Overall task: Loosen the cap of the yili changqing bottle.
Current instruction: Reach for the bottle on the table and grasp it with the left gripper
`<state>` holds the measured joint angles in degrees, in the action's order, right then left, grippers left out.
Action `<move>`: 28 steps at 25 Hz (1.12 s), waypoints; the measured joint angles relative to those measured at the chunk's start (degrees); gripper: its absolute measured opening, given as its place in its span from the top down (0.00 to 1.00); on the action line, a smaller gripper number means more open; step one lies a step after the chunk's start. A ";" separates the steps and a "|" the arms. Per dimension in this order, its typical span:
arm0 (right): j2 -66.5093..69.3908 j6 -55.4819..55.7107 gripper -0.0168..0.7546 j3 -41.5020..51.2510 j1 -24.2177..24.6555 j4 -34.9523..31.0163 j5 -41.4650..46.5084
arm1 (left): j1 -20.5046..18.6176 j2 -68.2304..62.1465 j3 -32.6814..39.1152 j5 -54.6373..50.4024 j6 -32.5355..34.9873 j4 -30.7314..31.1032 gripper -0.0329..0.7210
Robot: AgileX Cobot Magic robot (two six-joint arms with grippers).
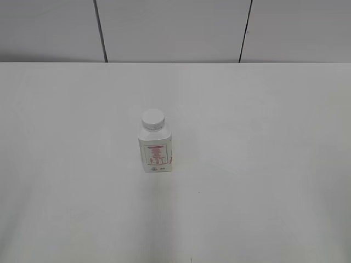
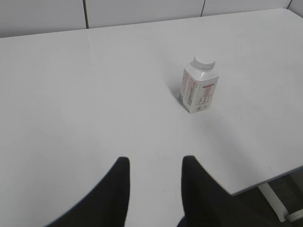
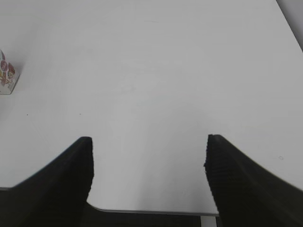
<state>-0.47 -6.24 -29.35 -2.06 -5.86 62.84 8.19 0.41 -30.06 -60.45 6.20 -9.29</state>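
Note:
The yili changqing bottle (image 1: 156,150) is a small squarish white bottle with a pink-red label, standing upright in the middle of the white table (image 1: 263,164). Its round white cap (image 1: 153,119) sits on the neck. The bottle (image 2: 200,90) and the cap (image 2: 204,62) also show in the left wrist view, far ahead and to the right of my left gripper (image 2: 155,163), which is open and empty. My right gripper (image 3: 149,142) is open and empty above the table's near edge. Only a corner of the bottle (image 3: 6,75) shows at the left edge of the right wrist view. Neither gripper shows in the exterior view.
A grey panelled wall (image 1: 175,27) runs behind the table's far edge. The table's near edge and a white leg (image 2: 277,201) show in the left wrist view. The table's front edge (image 3: 151,211) lies just below my right gripper.

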 joint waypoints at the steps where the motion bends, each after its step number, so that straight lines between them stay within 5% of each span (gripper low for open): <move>1: 0.00 0.00 0.22 0.00 0.00 0.00 0.00 | 0.00 0.00 0.00 0.00 0.00 0.00 0.64; 28: 0.00 0.00 0.22 0.00 0.00 0.00 0.00 | 0.00 0.00 0.00 0.00 0.00 -0.10 0.64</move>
<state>-0.47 -6.24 -29.35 -2.06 -5.86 62.84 8.19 0.41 -30.06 -60.45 6.20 -9.40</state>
